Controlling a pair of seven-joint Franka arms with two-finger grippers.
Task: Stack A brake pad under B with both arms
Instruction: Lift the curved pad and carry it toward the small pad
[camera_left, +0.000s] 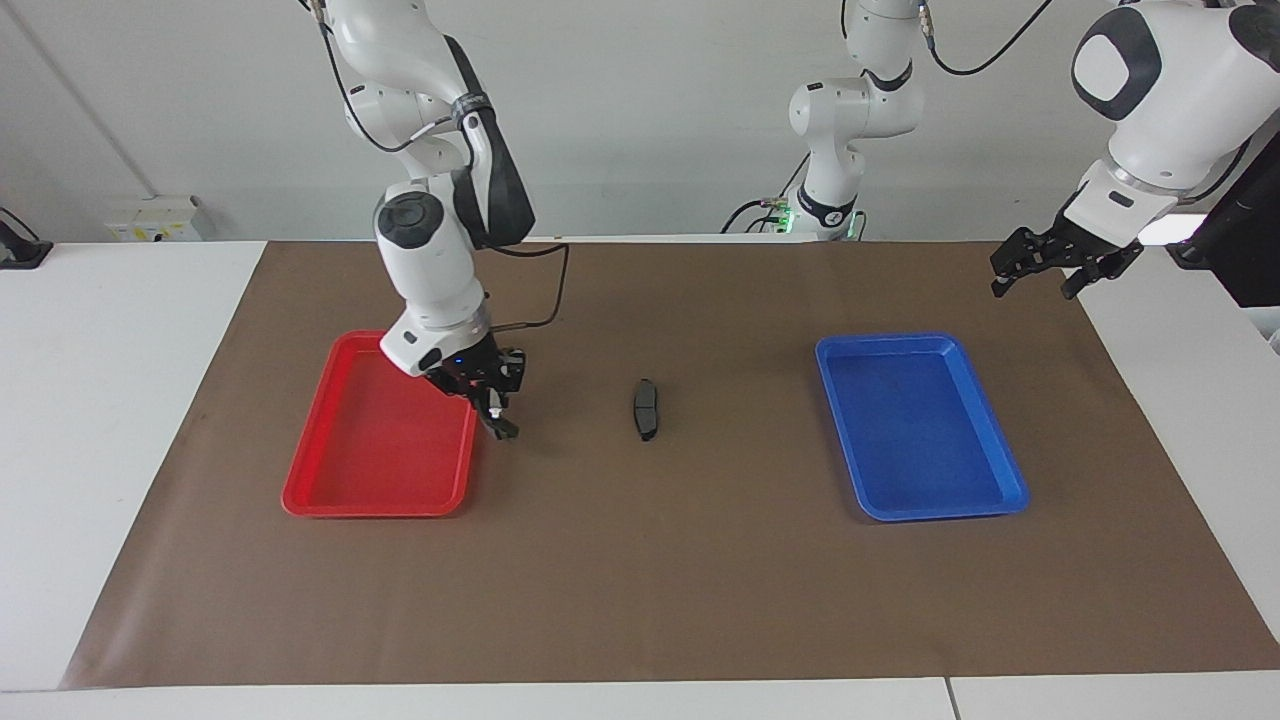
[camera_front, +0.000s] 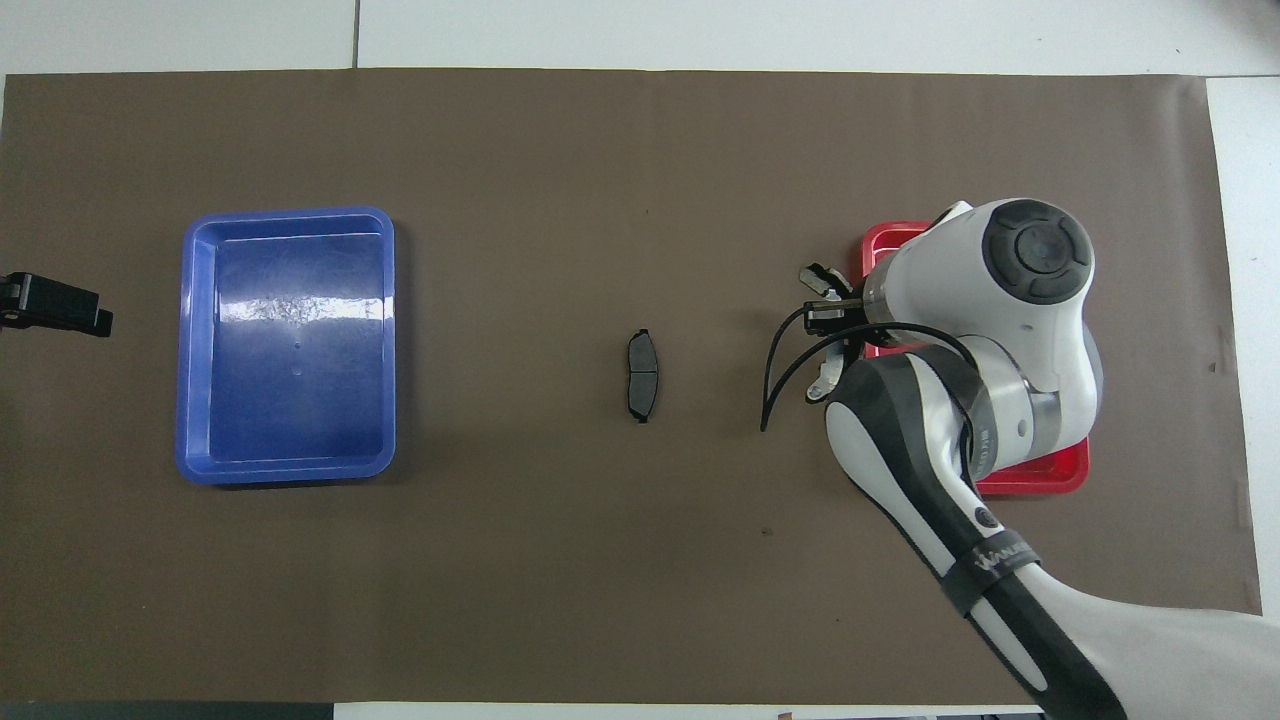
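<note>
The A brake pad (camera_left: 646, 409) (camera_front: 641, 376), short, flat and dark, lies alone on the brown mat at the middle of the table. My right gripper (camera_left: 490, 395) (camera_front: 835, 325) is shut on B (camera_left: 500, 420) (camera_front: 820, 385), the curved brake shoe with silver metal and black lining, whose ends stick out on both sides of the fingers. It hangs in the air over the mat just past the red tray's (camera_left: 330, 500) (camera_front: 1040, 480) inner rim, short of pad A. My left gripper (camera_left: 1035, 280) (camera_front: 55, 305) waits open, raised over its own end of the mat.
A blue tray (camera_left: 920, 430) (camera_front: 290, 350) with nothing in it sits toward the left arm's end of the table. The red tray's floor shows nothing in it. A black cable (camera_left: 555, 290) loops off the right wrist. The brown mat (camera_left: 640, 580) covers most of the table.
</note>
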